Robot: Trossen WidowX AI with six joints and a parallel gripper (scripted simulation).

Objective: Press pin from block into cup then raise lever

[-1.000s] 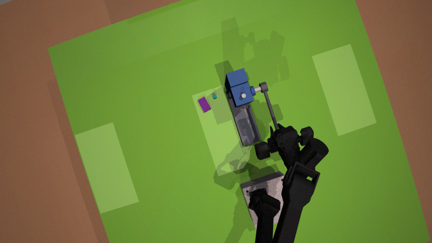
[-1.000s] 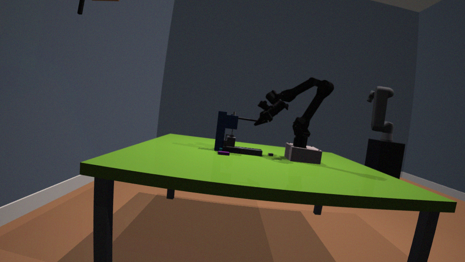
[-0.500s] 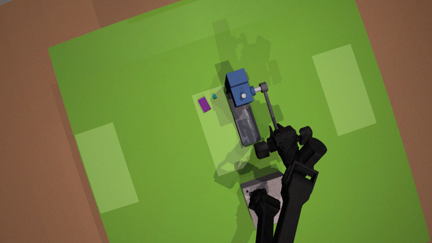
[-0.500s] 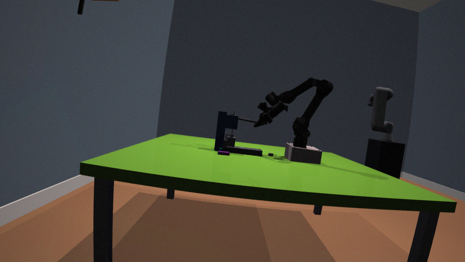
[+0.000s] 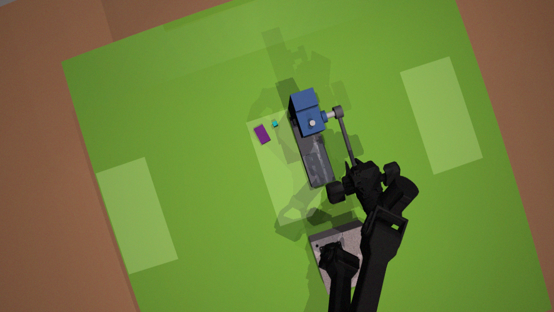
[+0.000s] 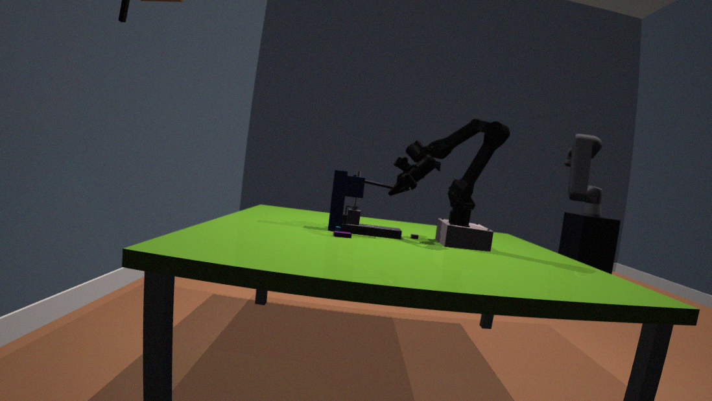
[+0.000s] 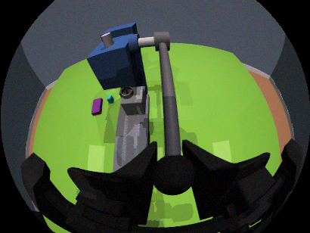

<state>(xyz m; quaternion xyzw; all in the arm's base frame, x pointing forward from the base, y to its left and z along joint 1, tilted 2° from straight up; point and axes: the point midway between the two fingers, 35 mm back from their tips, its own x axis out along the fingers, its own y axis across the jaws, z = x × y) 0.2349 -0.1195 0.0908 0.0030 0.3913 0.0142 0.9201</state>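
1. left of centre in the top view, a purple piece (image 5: 262, 134) (image 6: 342, 233) (image 7: 97, 106) lay on the green desk (image 5: 213, 155) (image 6: 398, 266) (image 7: 227, 113).
2. just right of it sat a small cyan piece (image 5: 274, 123) (image 6: 337, 227) (image 7: 110, 99).
3. next, near centre, stood the blue press (image 5: 308, 102) (image 6: 338, 199) (image 7: 119, 64); in the wrist view, the grey block (image 6: 353, 216) (image 7: 133, 103) was upright on its bed (image 5: 319, 172) (image 6: 378, 230) (image 7: 130, 130).
4. right of the press, the lever (image 5: 345, 135) (image 6: 378, 184) (image 7: 169, 98) sloped slightly down toward the arm in the exterior view.
5. the hand (image 5: 351, 164) (image 6: 391, 193) (image 7: 169, 144) gripped the lever's ball end.
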